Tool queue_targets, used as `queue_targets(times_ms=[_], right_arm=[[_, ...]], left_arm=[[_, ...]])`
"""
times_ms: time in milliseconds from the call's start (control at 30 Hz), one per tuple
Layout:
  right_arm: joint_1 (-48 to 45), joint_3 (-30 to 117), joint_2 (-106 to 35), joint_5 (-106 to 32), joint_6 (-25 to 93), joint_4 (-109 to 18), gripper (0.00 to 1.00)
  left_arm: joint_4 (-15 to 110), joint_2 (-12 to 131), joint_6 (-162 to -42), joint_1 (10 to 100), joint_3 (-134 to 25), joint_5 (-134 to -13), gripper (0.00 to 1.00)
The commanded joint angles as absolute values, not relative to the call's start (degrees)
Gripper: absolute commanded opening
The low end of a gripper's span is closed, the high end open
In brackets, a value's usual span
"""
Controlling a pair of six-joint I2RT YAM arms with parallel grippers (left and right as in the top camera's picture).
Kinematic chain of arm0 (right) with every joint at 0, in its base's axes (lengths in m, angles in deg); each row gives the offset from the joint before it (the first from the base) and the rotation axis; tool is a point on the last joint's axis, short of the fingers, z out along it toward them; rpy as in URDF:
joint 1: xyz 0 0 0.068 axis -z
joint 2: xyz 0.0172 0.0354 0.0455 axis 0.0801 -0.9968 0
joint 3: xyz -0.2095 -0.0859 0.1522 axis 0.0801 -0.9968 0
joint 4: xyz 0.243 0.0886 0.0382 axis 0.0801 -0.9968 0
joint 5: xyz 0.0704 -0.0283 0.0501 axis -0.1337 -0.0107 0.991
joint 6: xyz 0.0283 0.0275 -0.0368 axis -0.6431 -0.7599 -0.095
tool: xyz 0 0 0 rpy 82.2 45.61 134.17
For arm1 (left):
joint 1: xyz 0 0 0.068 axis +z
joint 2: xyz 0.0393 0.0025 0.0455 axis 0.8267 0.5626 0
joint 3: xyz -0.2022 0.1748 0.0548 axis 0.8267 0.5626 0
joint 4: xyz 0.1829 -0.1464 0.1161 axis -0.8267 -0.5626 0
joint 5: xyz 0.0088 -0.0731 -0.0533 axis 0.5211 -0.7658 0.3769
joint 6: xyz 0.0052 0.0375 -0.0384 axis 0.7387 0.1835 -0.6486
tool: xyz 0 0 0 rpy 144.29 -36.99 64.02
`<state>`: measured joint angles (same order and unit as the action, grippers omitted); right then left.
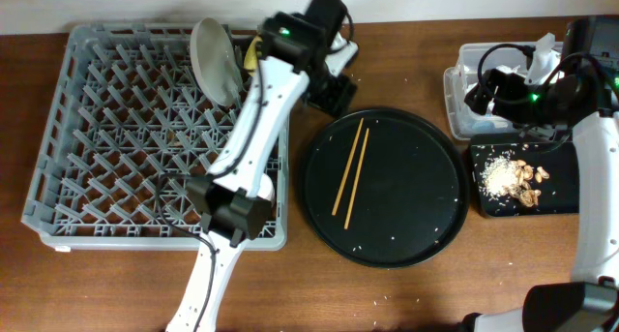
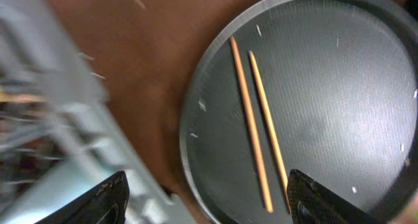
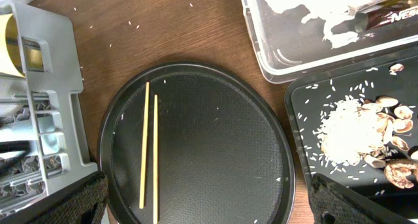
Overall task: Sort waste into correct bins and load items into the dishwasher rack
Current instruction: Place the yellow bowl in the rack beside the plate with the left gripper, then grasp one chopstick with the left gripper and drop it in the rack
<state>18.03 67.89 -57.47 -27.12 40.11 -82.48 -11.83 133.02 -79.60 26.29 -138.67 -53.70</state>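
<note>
One marking is legible: white capital letters "NES" on the dark band of the wrapper [image 3: 390,17], which lies in the clear tub [image 3: 281,64], seen in the right wrist view; the word runs off the right edge of the frame, so the rest cannot be read; in the overhead view the wrapper is too small for lettering to be made out; the left wrist view carries no readable text.
</note>
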Motion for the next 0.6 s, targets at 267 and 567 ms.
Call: queue_targets(times_ms=[267,567], right_arm=[[18.1,68.3,-57.1,-27.6,39.7,-82.4,0.98],[18.1,68.3,-57.1,-27.6,39.7,-82.4,0.98]], left_arm=[[14.3,133.6,-90.3,21.0,-105.4,-53.9,0.63],[15.3,136.6,-91.3,20.6,-105.0,-53.0,0.26]])
